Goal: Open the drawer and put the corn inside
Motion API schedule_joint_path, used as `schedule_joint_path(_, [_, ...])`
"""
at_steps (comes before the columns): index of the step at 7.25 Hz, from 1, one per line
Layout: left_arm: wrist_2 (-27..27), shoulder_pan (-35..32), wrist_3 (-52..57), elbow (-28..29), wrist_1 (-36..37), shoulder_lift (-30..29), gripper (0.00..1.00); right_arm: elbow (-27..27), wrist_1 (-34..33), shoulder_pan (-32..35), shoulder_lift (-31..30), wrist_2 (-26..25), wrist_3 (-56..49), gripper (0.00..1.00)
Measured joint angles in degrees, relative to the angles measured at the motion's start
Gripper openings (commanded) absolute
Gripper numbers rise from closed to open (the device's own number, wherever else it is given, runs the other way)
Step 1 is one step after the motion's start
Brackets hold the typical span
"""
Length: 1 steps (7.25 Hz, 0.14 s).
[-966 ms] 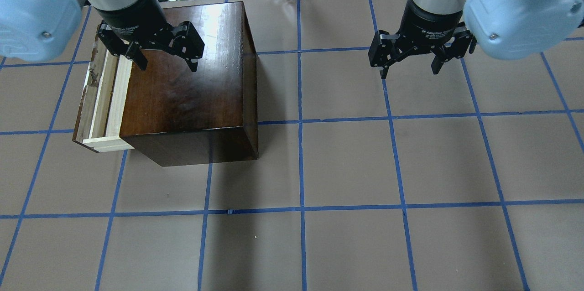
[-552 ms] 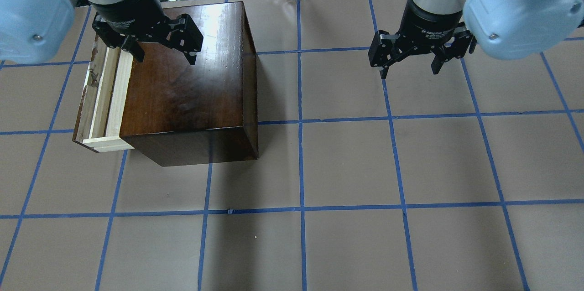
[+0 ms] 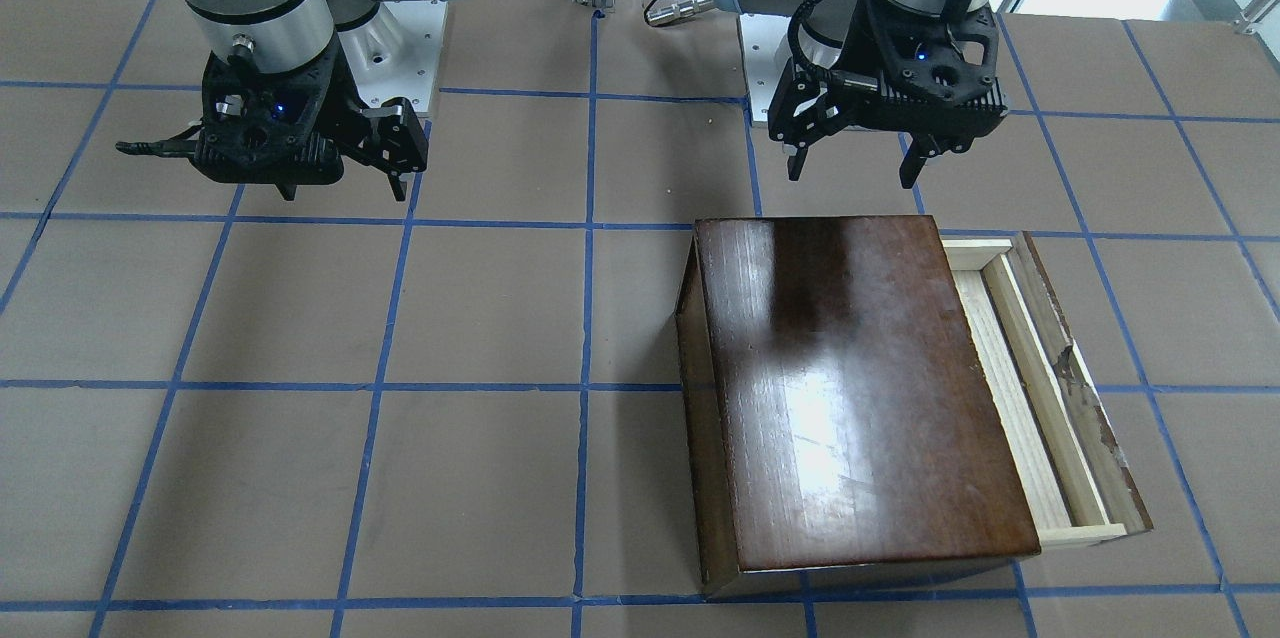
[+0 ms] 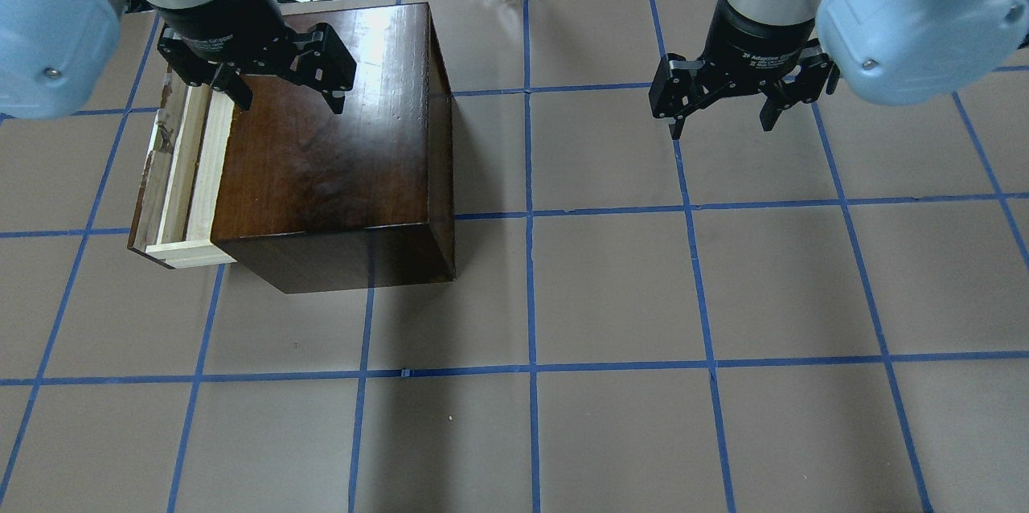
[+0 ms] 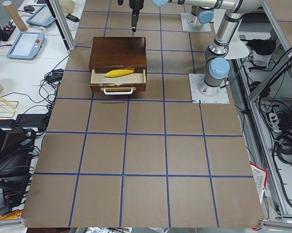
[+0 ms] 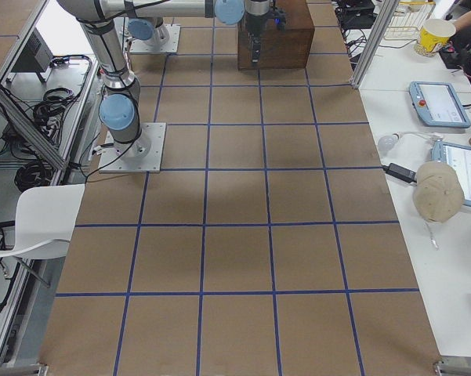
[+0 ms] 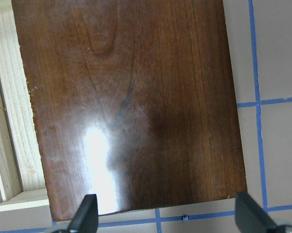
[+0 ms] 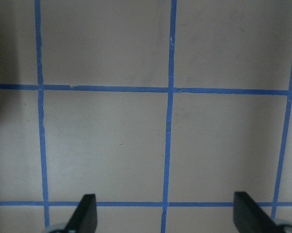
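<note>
Exterior left view: the corn (image 5: pixel 119 73) lies inside the drawer (image 5: pixel 141 87), which is pulled partway out of the box (image 4: pixel 321 143).

The corn lies flat on the pale wood floor of the drawer. Its long axis runs side to side, roughly parallel to the dark front panel with its white handle (image 5: pixel 118 91). It is too small to tell which end is the pointed one. In the overhead and front-facing views, the glossy box top covers most of the drawer and hides the corn. Only a strip of pale wood and the chipped front panel show. The left gripper (image 4: pixel 289 104) hovers over the box top beside the drawer side, fingers spread wide and touching nothing. The right gripper (image 4: pixel 723 128) hangs well apart over the table (image 4: pixel 611 288), brown with blue tape lines, with its fingers also spread.
</note>
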Motion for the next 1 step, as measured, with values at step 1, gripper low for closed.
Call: schedule_joint_path(1, [0.0, 0.0, 0.0, 0.1, -0.1, 0.0, 1.0, 0.0, 0.0, 0.0, 0.0, 0.0, 0.0, 1.0])
